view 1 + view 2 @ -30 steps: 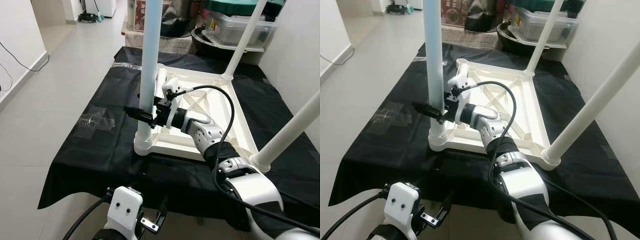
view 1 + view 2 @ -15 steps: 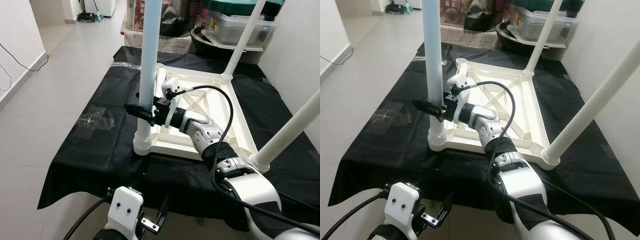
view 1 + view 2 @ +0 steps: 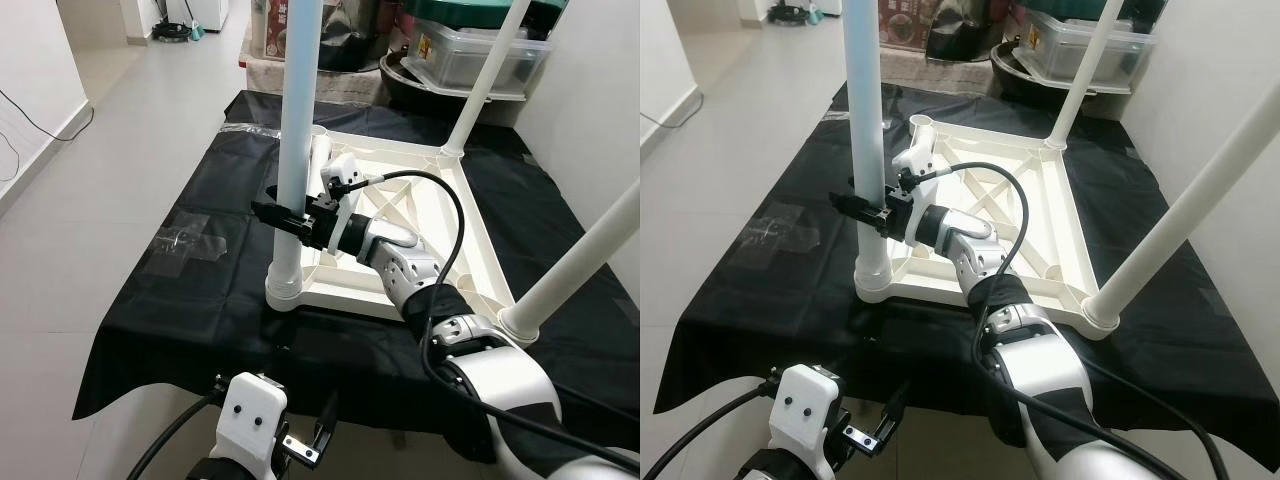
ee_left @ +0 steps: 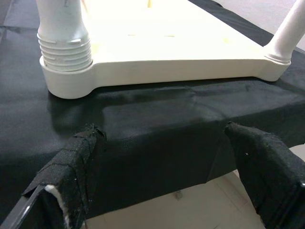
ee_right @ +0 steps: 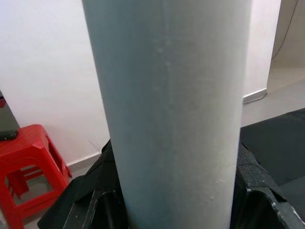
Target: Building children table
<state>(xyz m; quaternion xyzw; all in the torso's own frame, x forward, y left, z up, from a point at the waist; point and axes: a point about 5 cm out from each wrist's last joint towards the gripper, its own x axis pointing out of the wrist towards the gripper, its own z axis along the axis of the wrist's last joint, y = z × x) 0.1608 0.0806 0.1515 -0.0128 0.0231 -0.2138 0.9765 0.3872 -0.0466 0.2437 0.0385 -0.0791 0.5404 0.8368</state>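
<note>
A white children's table frame [image 3: 430, 250] lies upside down on a black cloth [image 3: 190, 290]. A pale leg [image 3: 295, 130] stands upright in the frame's near-left corner socket [image 3: 283, 292], threads showing at its base [image 4: 64, 45]. My right gripper [image 3: 285, 215] is shut on this leg a little above the socket; its black fingers [image 5: 257, 191] flank the leg [image 5: 171, 105] in the right wrist view. My left gripper [image 4: 162, 162] hangs open below the cloth's front edge, holding nothing. Two more legs stand at the far right [image 3: 485, 80] and near right [image 3: 580, 260].
The far-left corner socket [image 3: 318, 135] holds no leg. Storage tubs and boxes [image 3: 470, 50] crowd the floor behind the cloth. Tiled floor [image 3: 110, 150] lies open on the left, with clear tape [image 3: 190, 240] on the cloth. A red stool [image 5: 28, 167] stands by a wall.
My right gripper still holds the same place on the leg. The leg stays upright in its socket. The left arm has not moved.
</note>
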